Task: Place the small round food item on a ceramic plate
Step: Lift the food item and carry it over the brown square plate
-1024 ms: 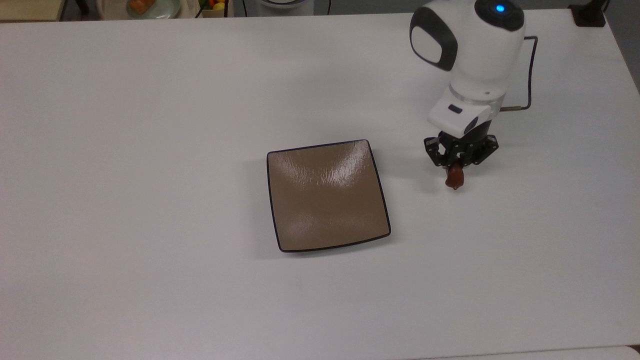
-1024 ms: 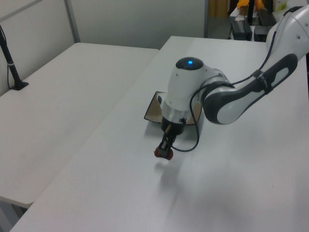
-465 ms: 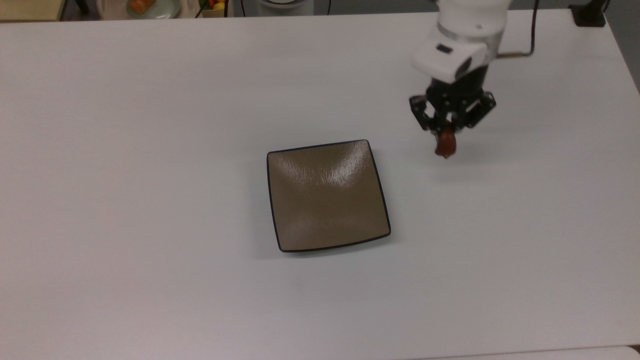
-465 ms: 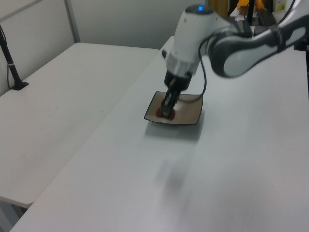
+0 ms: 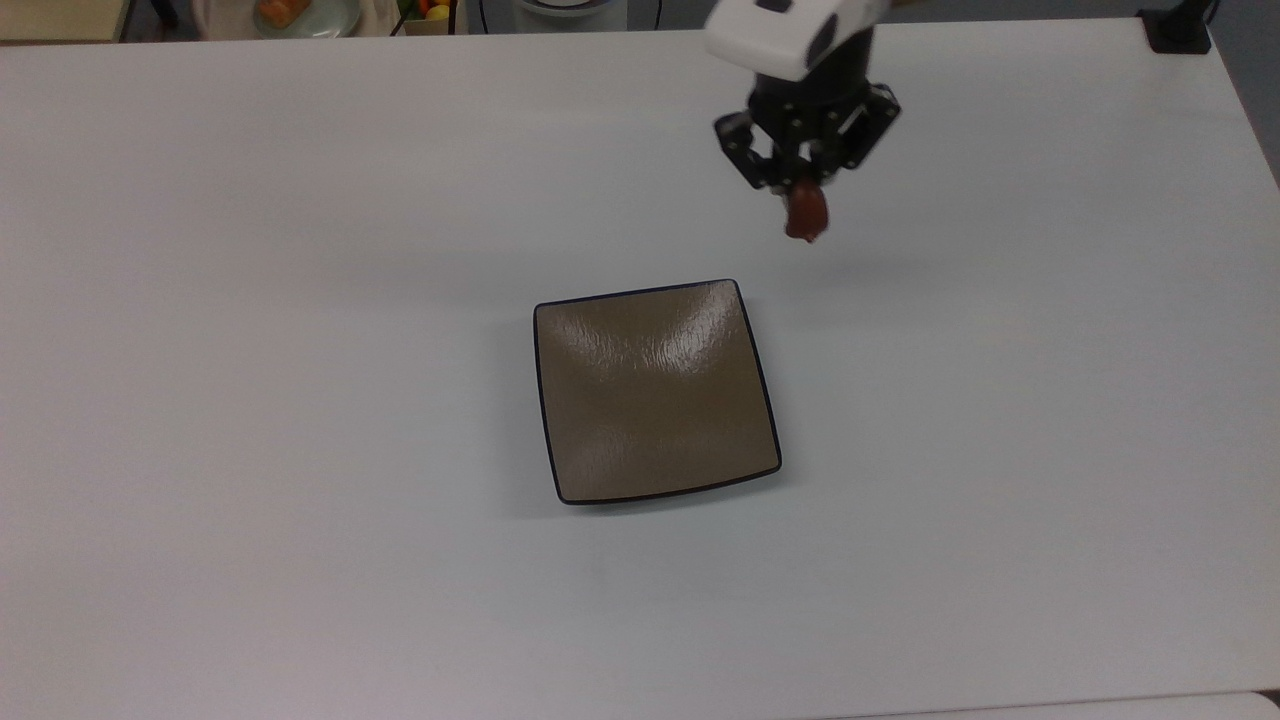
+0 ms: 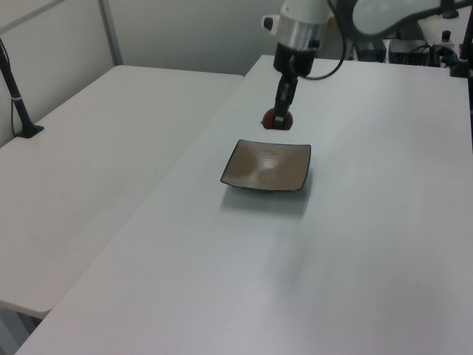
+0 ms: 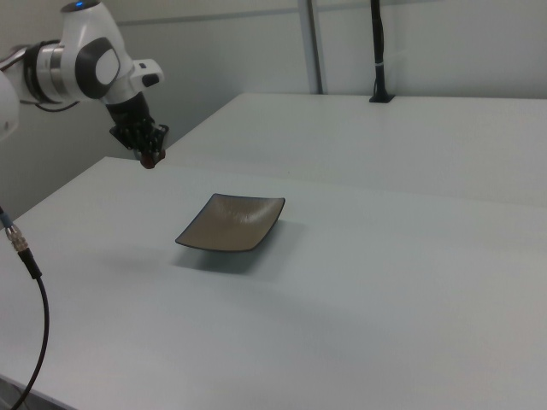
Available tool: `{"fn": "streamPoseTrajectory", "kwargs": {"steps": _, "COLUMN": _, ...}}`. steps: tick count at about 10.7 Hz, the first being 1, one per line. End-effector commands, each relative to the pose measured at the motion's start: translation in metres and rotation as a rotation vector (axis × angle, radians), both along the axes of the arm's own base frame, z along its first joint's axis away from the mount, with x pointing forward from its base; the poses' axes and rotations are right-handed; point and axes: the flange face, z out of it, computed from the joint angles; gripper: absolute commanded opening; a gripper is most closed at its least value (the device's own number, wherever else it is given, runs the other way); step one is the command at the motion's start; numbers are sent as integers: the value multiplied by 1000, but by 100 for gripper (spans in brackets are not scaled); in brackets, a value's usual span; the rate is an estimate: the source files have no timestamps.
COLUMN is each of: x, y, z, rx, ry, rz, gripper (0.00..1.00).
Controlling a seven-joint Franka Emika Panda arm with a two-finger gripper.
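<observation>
You have the gripper point(image 5: 802, 190) raised above the white tabletop point(image 5: 300, 400), its jaws pinching the small round food item point(image 5: 805, 215) (a glossy, dark reddish-brown stub that hangs below the fingertips). In the top view it sits toward the upper right of the ceramic plate point(image 5: 655, 390), apart from the plate's upper right corner and not over the plate. A soft shadow lies on the tabletop just below the item in the top view, and the item is not touching the surface.

In the left view you see the gripper point(image 6: 278, 117) pointing downward with the small round food item point(image 6: 276, 120) at its tip, beyond the far edge of the ceramic plate point(image 6: 267, 166). In the right view the gripper point(image 7: 150, 154) hangs at the right view's left, with the small round food item point(image 7: 149, 161) held higher than the ceramic plate point(image 7: 232, 222) and to its left.

The plate is square, tan-brown with a thin dark rim, lying flat near the middle of the tabletop with nothing on it. At the top edge of the top view, beyond the tabletop, a pale round plate point(image 5: 330, 20) carries an orange food piece point(image 5: 281, 11).
</observation>
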Motion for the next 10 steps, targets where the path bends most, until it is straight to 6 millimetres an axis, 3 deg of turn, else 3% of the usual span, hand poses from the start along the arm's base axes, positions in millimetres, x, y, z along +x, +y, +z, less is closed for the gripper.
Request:
{"fn": "streamPoseTrajectory", "kwargs": {"steps": 1, "x": -4, "y": -50, "z": 4, "rx": -19, "ry": 42, "rz": 123, "gripper": 5}}
{"fn": "streamPoseTrajectory", "kwargs": {"steps": 3, "x": 14, "y": -84, "z": -16, "rx": -23, "ry": 61, "rz": 112, "gripper": 5}}
{"fn": "streamPoseTrajectory", "kwargs": {"steps": 5, "x": 31, "y": -100, "z": -41, "rx": -35, "ry": 61, "rz": 154, "gripper": 6}}
{"fn": "streamPoseTrajectory", "kwargs": {"steps": 10, "x": 67, "y": -102, "z": -119, "rx": -27, "ry": -22, "rz": 159, "gripper": 6}}
